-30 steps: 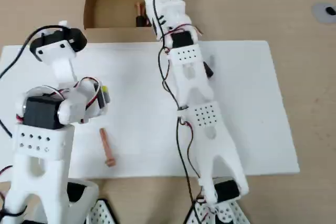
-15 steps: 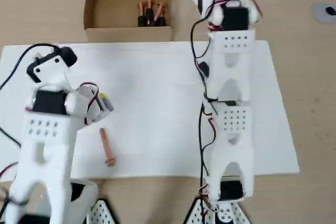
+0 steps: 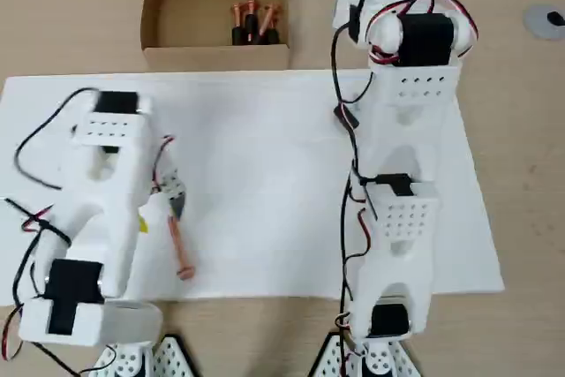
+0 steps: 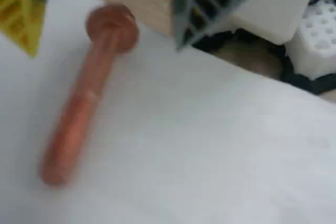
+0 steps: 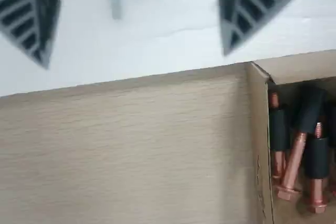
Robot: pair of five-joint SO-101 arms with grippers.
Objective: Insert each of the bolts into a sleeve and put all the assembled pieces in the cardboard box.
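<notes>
Left gripper (image 4: 102, 50) was open, jaws astride head end of bolt (image 4: 86, 98); bolt lay flat on mat (image 3: 265, 183), well apart from box (image 3: 214, 57); right gripper (image 5: 135, 56) was open, empty, near box. Risks — round bolt likely to roll or pivot if one finger met it first; pinch near head might leave shank drooping — poor for sleeving.
</notes>
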